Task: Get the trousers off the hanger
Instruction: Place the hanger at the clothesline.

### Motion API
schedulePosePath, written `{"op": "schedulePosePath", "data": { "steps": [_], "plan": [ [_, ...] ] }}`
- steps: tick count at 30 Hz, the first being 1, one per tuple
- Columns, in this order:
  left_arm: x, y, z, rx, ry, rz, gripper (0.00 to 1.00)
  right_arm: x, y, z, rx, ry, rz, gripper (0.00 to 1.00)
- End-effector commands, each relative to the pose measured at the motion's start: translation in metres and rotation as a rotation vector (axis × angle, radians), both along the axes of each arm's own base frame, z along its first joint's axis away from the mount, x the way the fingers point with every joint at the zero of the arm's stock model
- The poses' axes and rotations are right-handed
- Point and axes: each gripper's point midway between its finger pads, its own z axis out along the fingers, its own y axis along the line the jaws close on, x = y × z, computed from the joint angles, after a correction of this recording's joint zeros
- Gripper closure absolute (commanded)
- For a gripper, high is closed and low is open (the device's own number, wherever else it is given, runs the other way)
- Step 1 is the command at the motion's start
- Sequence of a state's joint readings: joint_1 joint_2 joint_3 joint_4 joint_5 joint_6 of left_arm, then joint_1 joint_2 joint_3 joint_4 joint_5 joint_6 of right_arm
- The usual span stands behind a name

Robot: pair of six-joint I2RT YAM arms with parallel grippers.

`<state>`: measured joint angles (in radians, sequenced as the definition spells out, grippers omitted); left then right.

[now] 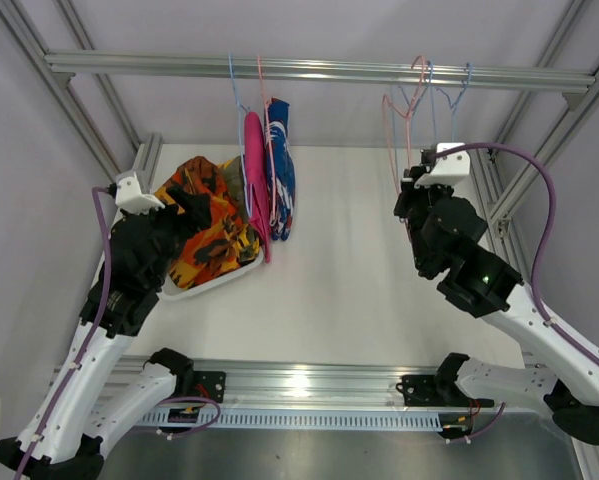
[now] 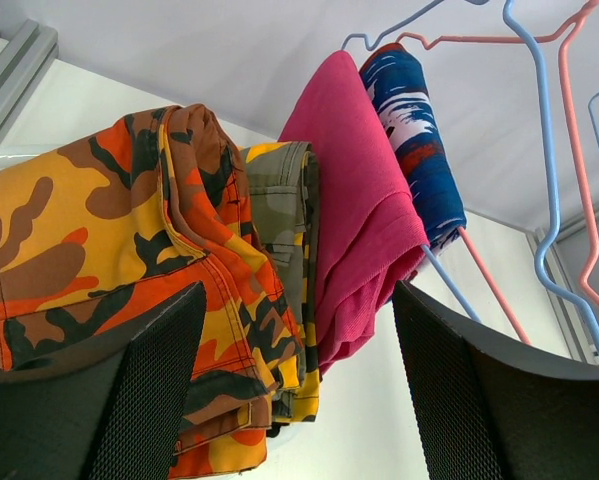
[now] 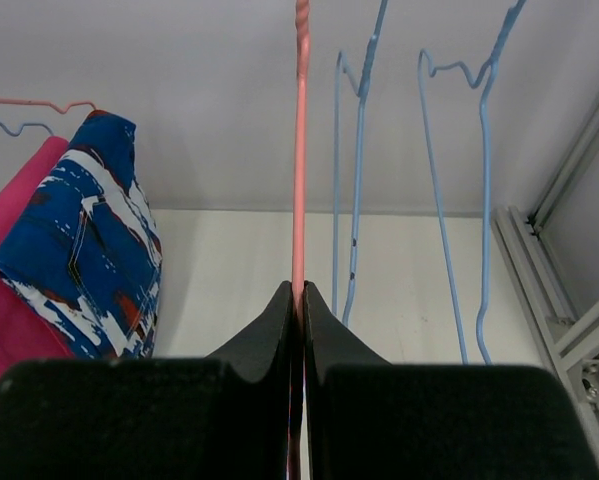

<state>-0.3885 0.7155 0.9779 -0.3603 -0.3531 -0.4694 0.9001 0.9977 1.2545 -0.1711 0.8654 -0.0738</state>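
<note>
The left gripper (image 2: 299, 300) has its two black mesh-faced fingers (image 2: 99, 400) spread wide, with nothing between them. Beyond them the orange camouflage trousers (image 2: 89, 230) lie heaped in a white basket on the counter (image 2: 69, 110), near the edge where a grey rail (image 2: 14, 60) runs. The yellow-and-dark camouflage trousers (image 2: 284, 200) press against the heap's far side. Touching those, the magenta pink trousers (image 2: 359, 200) hang folded over a blue hanger (image 2: 444, 275). Just behind, the blue-and-white patterned trousers (image 2: 414, 130) drape over a salmon hanger (image 2: 489, 285). Further along hang a bare blue hanger (image 2: 549, 170) and a bare salmon hanger (image 2: 579, 170).
</note>
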Motion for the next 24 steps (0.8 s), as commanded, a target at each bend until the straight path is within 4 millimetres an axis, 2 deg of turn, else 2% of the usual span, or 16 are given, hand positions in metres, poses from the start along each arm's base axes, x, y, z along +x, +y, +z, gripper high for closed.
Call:
{"op": "schedulePosePath", "data": {
  "steps": [1, 2, 4, 5, 6, 8, 13, 19, 24],
  "plan": [
    [0.002, 0.000, 0.007, -0.013, -0.027, -0.010, 0.20, 0.007, 0.002, 0.018, 0.064, -0.025, 0.039, 1.00],
    [0.002, -0.001, 0.007, -0.018, -0.027, -0.013, 0.20, 0.012, 0.006, 0.015, 0.058, -0.017, 0.054, 1.00],
    [0.003, -0.002, 0.006, -0.015, -0.024, -0.018, 0.21, 0.020, 0.000, 0.017, 0.070, -0.018, 0.043, 1.00],
    [0.003, -0.001, 0.007, -0.015, -0.025, -0.015, 0.21, 0.025, 0.005, 0.015, 0.060, -0.011, 0.061, 1.00],
    [0.003, 0.000, 0.007, -0.018, -0.024, -0.010, 0.20, 0.030, 0.000, 0.015, 0.058, -0.010, 0.047, 1.00],
    [0.004, 0.001, 0.006, -0.025, -0.023, -0.010, 0.20, 0.038, 0.005, 0.015, 0.075, -0.005, 0.064, 1.00],
    [0.006, 0.003, 0.005, -0.031, -0.017, -0.007, 0.20, 0.057, 0.003, 0.014, 0.074, 0.009, 0.058, 1.00],
    [0.007, 0.004, 0.004, -0.040, -0.012, -0.003, 0.21, 0.071, 0.012, -0.004, 0.070, 0.050, 0.078, 1.00],
    [0.008, 0.004, 0.003, -0.043, -0.007, -0.009, 0.21, 0.072, 0.013, -0.025, 0.077, 0.086, 0.085, 1.00]
  ]
}}
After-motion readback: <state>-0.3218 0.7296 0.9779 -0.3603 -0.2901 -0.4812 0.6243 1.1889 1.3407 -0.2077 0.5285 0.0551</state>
